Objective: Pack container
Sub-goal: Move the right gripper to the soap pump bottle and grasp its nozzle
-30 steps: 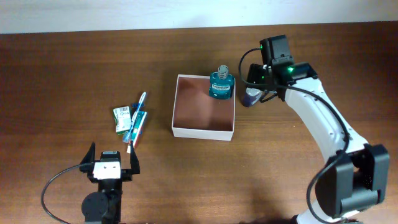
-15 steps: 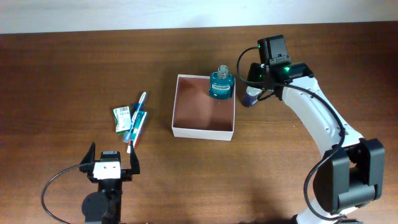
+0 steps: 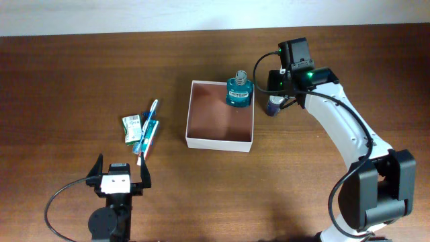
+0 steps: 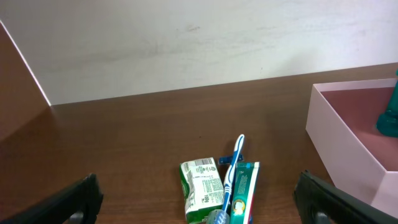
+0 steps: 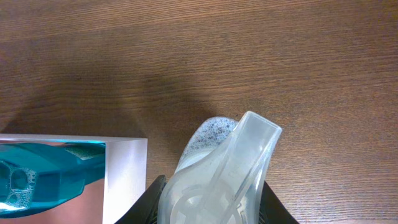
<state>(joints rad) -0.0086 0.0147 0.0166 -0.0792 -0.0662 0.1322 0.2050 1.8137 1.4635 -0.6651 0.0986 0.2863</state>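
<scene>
Overhead shows what neither wrist camera takes in whole: the container [image 3: 220, 136] sits open at mid-table [image 3: 80, 74], with a teal bottle [image 3: 238, 91] standing in its far right corner. Left of the container lie a toothbrush [image 3: 148, 124], a toothpaste box [image 3: 150, 134] and a green packet [image 3: 132, 128], bunched together. The left gripper [image 3: 121, 176] is near-left of the container, well apart from it. The right gripper [image 3: 272, 102] is just off the container's far right corner, outside the wall, where only a small bluish thing shows under it.

Right wrist camera makes that thing plain: a clear bottle [image 5: 217, 165] with foamy liquid, standing on the table just beside the container's white wall [image 5: 124, 180]. The dark fingers [image 5: 154, 200] sit against both its sides, so the right gripper is closed on it, narrowed to the bottle's width. The teal bottle shows at the left edge, inside the wall.

Left wrist camera shows its fingers [image 4: 78, 199] spread as wide as they go, with nothing between them. The three toiletries lie ahead, and the container's near-left corner is at the right edge.
</scene>
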